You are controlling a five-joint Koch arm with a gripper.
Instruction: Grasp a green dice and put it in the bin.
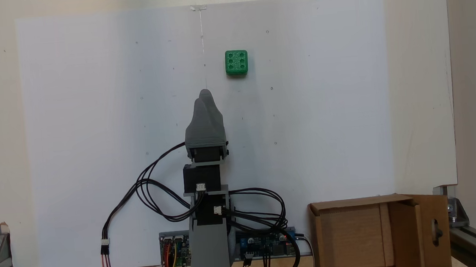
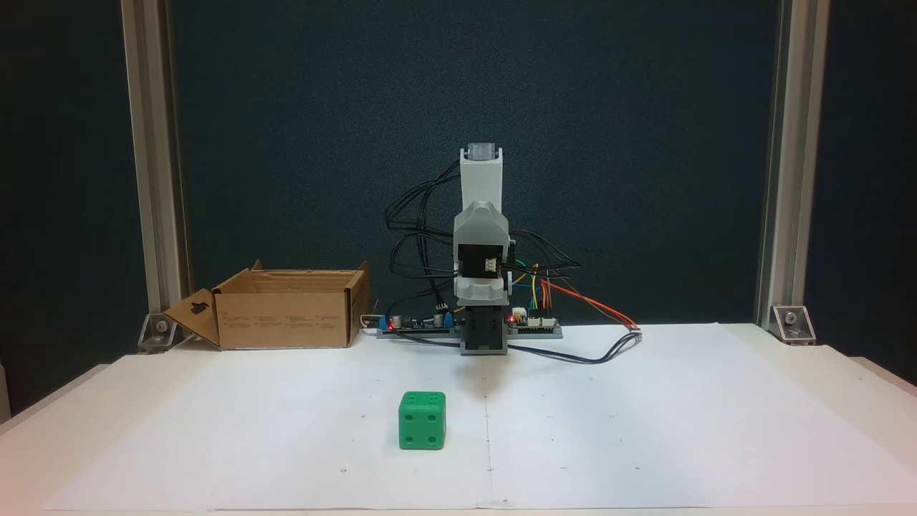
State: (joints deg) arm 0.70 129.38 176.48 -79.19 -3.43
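The green dice (image 1: 236,62), a small bright green plastic cube with rounded edges and sunken round pips, sits flat on the white paper sheet (image 1: 92,119) that covers your table. As a cube it has no long axis; it rests square to the sheet, edges roughly parallel to the paper's borders. From above you see its six-pip face turned up; in the front-on fixed view (image 2: 422,421) a four-pip face looks at the camera.

Your grey printed gripper (image 1: 205,92) hangs over the sheet with its tip pointing toward the dice, apart from it and a little to its left in the view from above. The jaws are part open, and they hold nothing.

The bin (image 1: 356,234), a brown corrugated cardboard box with an open top, stands beside the arm's base at the near right corner in the view from above, well apart from the dice. One flap carries a keyhole-shaped cutout (image 2: 199,309). Black cables (image 1: 149,191) loop around the arm.
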